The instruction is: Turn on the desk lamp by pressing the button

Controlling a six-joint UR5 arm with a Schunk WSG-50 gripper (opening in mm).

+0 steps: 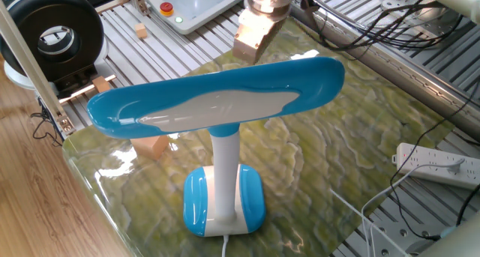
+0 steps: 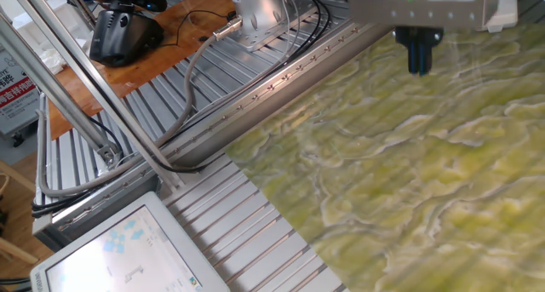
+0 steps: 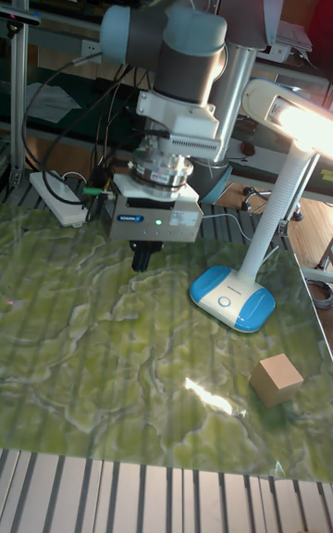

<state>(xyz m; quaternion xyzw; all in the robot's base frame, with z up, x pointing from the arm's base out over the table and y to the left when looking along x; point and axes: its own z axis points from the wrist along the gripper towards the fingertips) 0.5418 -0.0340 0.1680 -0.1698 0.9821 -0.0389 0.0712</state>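
Observation:
The desk lamp [image 1: 217, 107] stands near the table's front edge, with a sky-blue and white head, a white stem and a blue-and-white base [image 1: 223, 201]. In the tall fixed view its head [image 3: 301, 121] glows brightly, and the round button [image 3: 225, 291] sits on top of the base [image 3: 236, 300]. My gripper [image 3: 141, 261] hangs well above the green marbled table, to the left of the base and apart from it. Its dark fingers [image 2: 419, 55] are pressed together with nothing between them. In one fixed view only the gripper body [image 1: 253, 34] shows behind the lamp head.
A wooden block [image 3: 277, 378] lies in front of the lamp base. A white power strip [image 1: 439, 163] with cables sits off the table's edge. A pendant with a red button [image 1: 180, 6], small wooden cubes [image 1: 141, 31] and a black spool [image 1: 52, 32] lie beyond.

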